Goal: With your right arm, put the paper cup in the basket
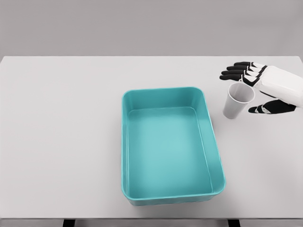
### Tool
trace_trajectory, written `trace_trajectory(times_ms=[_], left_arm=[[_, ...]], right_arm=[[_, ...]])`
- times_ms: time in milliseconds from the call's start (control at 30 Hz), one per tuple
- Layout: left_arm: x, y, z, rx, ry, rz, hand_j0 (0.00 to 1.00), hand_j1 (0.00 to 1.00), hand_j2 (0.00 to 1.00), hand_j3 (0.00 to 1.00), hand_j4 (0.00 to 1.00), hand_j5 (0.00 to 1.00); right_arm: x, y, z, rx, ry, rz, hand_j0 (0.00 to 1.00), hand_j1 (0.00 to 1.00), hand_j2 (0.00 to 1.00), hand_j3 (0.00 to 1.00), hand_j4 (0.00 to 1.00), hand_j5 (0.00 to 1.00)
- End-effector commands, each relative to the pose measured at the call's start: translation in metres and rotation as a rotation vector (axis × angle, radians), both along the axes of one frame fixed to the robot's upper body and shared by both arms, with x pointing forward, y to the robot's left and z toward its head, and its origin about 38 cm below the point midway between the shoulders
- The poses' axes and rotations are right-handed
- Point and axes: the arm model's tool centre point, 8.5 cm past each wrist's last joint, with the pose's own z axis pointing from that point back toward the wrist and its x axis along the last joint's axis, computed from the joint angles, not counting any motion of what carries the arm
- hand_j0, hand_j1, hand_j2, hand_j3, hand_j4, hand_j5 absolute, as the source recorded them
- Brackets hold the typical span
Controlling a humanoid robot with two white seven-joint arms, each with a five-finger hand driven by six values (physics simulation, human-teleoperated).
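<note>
White table (61, 132), teal basket (208, 118) mid-surface, upright paper cup (237, 100) just right, right hand (265, 87) fingers (234, 71) spread beside it.

Pale grey table (61, 142) under a plain grey backdrop (142, 23)

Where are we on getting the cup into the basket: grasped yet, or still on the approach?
Done: the right hand has reached the white paper cup, which stands upright on the white table to the right of the teal rectangular plastic basket. In hand: its fingers are spread around the cup's rim, not visibly closed. Left: grasp, lift, carry left over the basket and release. The basket has nothing in it.
</note>
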Motion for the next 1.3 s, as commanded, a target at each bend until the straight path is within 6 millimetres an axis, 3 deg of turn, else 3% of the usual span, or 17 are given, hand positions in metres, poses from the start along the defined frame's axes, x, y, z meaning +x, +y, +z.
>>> trace_trajectory(times_ms=[0, 133, 233, 333, 467, 600, 767, 900, 1033, 1167, 1267], left_arm=[[0.0, 0.0, 0.0, 0.0, 0.0, 0.001, 1.0, 1.0, 1.0, 1.0, 1.0, 1.0], [0.0, 0.0, 0.0, 0.0, 0.0, 0.001, 1.0, 1.0, 1.0, 1.0, 1.0, 1.0], [0.0, 0.0, 0.0, 0.0, 0.0, 0.001, 1.0, 1.0, 1.0, 1.0, 1.0, 1.0], [0.0, 0.0, 0.0, 0.0, 0.0, 0.0, 1.0, 1.0, 1.0, 1.0, 1.0, 1.0], [0.0, 0.0, 0.0, 0.0, 0.0, 0.0, 1.0, 1.0, 1.0, 1.0, 1.0, 1.0], [0.0, 0.0, 0.0, 0.0, 0.0, 0.0, 1.0, 1.0, 1.0, 1.0, 1.0, 1.0], [0.0, 0.0, 0.0, 0.0, 0.0, 0.0, 1.0, 1.0, 1.0, 1.0, 1.0, 1.0], [0.0, 0.0, 0.0, 0.0, 0.0, 0.0, 1.0, 1.0, 1.0, 1.0, 1.0, 1.0], [0.0, 0.0, 0.0, 0.0, 0.0, 0.0, 1.0, 1.0, 1.0, 1.0, 1.0, 1.0], [0.0, 0.0, 0.0, 0.0, 0.0, 0.0, 1.0, 1.0, 1.0, 1.0, 1.0, 1.0], [0.0, 0.0, 0.0, 0.0, 0.0, 0.001, 1.0, 1.0, 1.0, 1.0, 1.0, 1.0]], right_arm=[[0.0, 0.0, 0.0, 0.006, 0.004, -0.001, 1.0, 1.0, 1.0, 1.0, 1.0, 1.0], [0.001, 0.005, -0.003, 0.05, -0.004, 0.0, 1.0, 1.0, 1.0, 1.0, 1.0, 1.0], [0.002, -0.009, 0.019, 0.056, -0.058, -0.036, 1.0, 1.0, 1.0, 1.0, 1.0, 1.0], [0.003, -0.004, 0.008, 0.019, -0.003, -0.014, 1.0, 1.0, 1.0, 1.0, 1.0, 1.0], [0.009, -0.007, 0.01, 0.242, 0.139, -0.065, 1.0, 1.0, 1.0, 1.0, 1.0, 1.0], [0.015, -0.016, 0.0, 0.408, 0.318, -0.156, 1.0, 1.0, 1.0, 1.0, 1.0, 1.0], [0.024, -0.018, -0.01, 0.574, 0.351, -0.229, 1.0, 1.0, 1.0, 1.0, 1.0, 1.0], [0.035, -0.036, -0.035, 0.731, 0.428, -0.342, 1.0, 1.0, 1.0, 1.0, 1.0, 1.0], [0.038, -0.049, -0.052, 0.756, 0.468, -0.394, 1.0, 1.0, 1.0, 1.0, 1.0, 1.0], [0.038, -0.055, -0.082, 0.795, 0.534, -0.438, 1.0, 1.0, 1.0, 1.0, 1.0, 1.0], [0.037, -0.058, -0.091, 0.823, 0.554, -0.449, 1.0, 1.0, 1.0, 1.0, 1.0, 1.0]])
